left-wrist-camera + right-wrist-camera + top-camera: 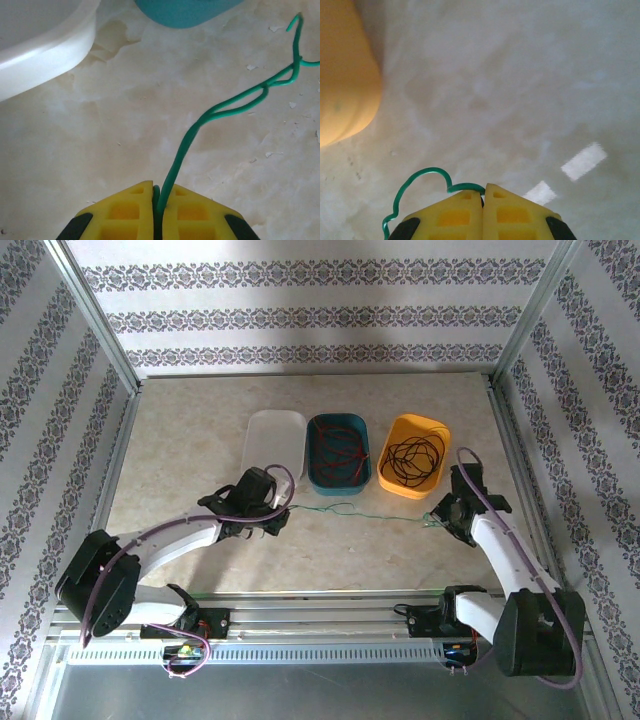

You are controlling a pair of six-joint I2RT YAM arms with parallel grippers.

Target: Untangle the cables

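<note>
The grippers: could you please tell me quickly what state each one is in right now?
Left gripper: closed, pinching one end of the green cable.
Right gripper: closed, pinching the other end of the same green cable.

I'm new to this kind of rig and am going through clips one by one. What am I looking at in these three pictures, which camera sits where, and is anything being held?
These are two robot arms bolted side by side at the near edge of a table. Each arm ends in a two-finger gripper. The wide picture comes from a fixed camera above and behind the arms. The two close-ups come from a small camera on each wrist, so the yellow shapes at the bottom are that arm's own gripper.

Three trays stand in a row on the table: a white tray, a teal tray with red cables in it, and an orange tray with black cables.

In front of the trays a green cable stretches between the arms. The left gripper is shut on one end and the right gripper is shut on the other.
</note>
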